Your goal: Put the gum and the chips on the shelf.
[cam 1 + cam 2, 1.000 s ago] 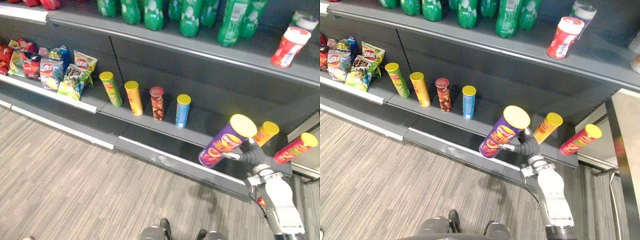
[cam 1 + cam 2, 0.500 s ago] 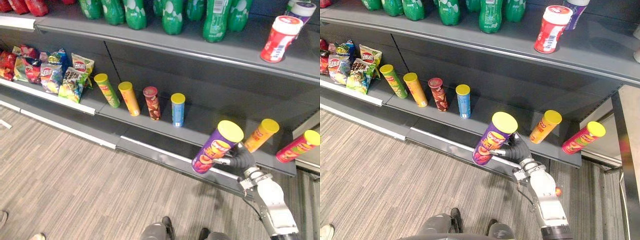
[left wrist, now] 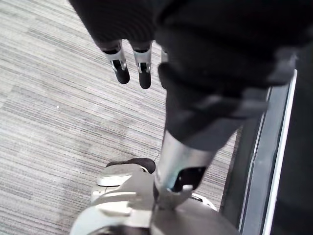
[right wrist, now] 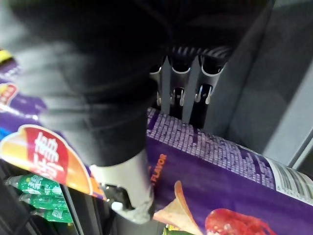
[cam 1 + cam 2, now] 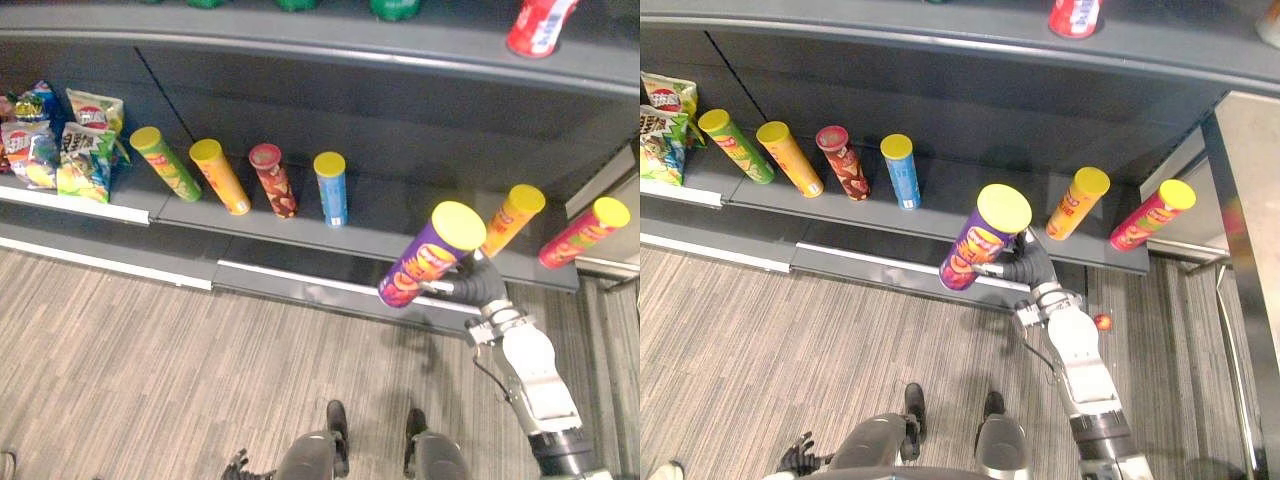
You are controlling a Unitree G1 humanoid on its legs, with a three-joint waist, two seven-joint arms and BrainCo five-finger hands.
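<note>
Chips can (image 5: 428, 257), purple with a yellow lid, tilts in the air at the front edge of the lower shelf (image 5: 400, 222), gripped by the robot's right hand (image 5: 482, 290). At far left, snack bags (image 5: 62, 140) crowd a neighbouring shelf section. Next along, a green can (image 5: 165, 164), a yellow can (image 5: 220, 177), a red can (image 5: 273, 182) and a blue can (image 5: 330, 190) stand spaced in a row. The left hand (image 3: 120, 72) hangs low over the striped grey floor (image 5: 150, 370), fingers straight and loose, holding nothing. Farther right, the right hand's fingers curl round the chips can's lower body, its lid angled up. Just behind it, an orange can (image 5: 512, 220) and a pink can (image 5: 583, 233) stand at the shelf's right end. Above them, a red-and-white gum bottle (image 5: 535, 28) rests on the upper shelf (image 5: 300, 45).
</note>
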